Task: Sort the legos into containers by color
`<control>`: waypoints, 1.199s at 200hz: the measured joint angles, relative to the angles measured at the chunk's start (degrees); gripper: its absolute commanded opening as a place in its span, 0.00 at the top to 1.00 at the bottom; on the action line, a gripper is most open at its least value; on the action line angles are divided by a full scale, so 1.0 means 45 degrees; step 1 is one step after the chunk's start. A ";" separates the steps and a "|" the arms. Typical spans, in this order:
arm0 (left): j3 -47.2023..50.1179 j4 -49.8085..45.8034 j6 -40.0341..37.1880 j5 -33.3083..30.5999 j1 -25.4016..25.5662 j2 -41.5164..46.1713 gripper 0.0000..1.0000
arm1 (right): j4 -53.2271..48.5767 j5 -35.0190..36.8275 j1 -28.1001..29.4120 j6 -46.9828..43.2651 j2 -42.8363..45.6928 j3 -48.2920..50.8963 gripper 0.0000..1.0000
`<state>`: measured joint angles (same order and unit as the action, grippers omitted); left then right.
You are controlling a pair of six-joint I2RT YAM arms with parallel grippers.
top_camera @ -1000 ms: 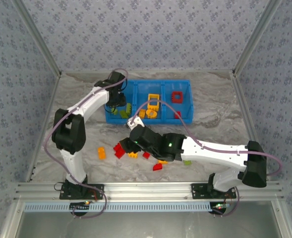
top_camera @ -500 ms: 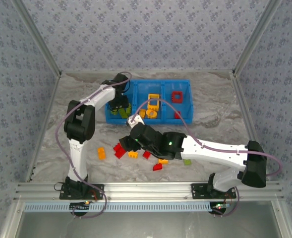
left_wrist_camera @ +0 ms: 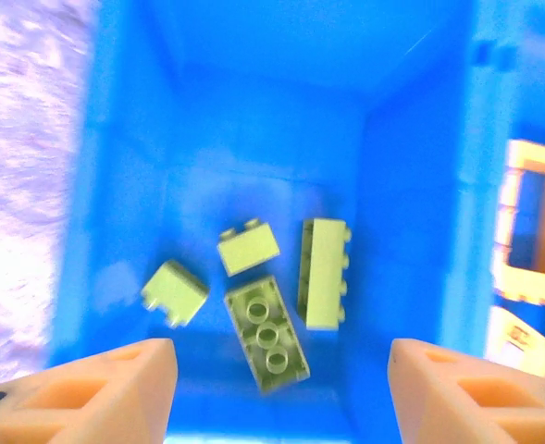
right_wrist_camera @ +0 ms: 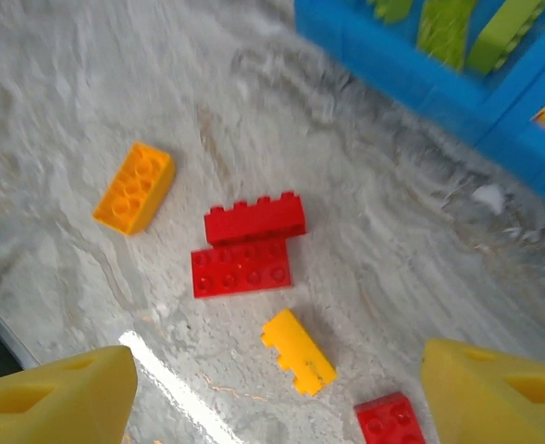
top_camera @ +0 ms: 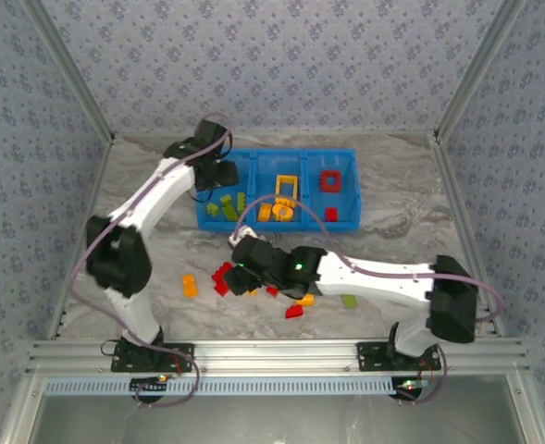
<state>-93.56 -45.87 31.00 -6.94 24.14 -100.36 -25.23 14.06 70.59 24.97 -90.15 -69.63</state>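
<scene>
Nearest, the right gripper point(right_wrist_camera: 277, 407) hangs wide open and empty over loose legos point(right_wrist_camera: 244, 268). Its wrist view shows two red bricks point(right_wrist_camera: 253, 220) touching, with an orange brick point(right_wrist_camera: 135, 188) at ten o'clock. Farther off, the left gripper point(left_wrist_camera: 286, 398), fingers spread and empty, hovers above four green bricks point(left_wrist_camera: 267, 333) in the blue bin's point(top_camera: 295, 153) left compartment. From overhead, yellow and red pieces sit in the other two.

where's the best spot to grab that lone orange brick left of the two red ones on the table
Pinch the orange brick across its short width, on the two long side walls, coming straight down from above. It lies flat, studs up, with bare table all round and clear of the red pair, so both long walls look reachable.
</scene>
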 measured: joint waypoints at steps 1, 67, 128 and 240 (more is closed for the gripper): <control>0.0039 -0.0005 0.0015 -0.0005 0.0000 0.0097 0.36 | -0.0005 -0.0005 0.0000 -0.0005 -0.0058 -0.0034 0.15; 0.4673 -0.1175 0.0486 -0.0753 0.0000 0.9491 0.30 | -0.1909 -0.0661 0.0185 -0.0141 -0.4201 -0.3283 0.17; 0.6188 -0.3526 0.0801 -0.0743 0.0000 1.2293 0.30 | -0.2992 -0.0947 -0.0403 -0.0597 -0.5780 -0.4425 0.12; 0.6309 -0.3915 0.1039 -0.0500 0.0000 1.2546 0.30 | -0.3206 -0.1812 -0.0359 -0.1044 -0.7300 -0.5217 0.08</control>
<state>-65.17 -63.48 35.68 -9.19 24.14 -43.90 -39.66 5.91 68.97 20.27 -123.00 -93.10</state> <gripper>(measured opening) 0.695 0.924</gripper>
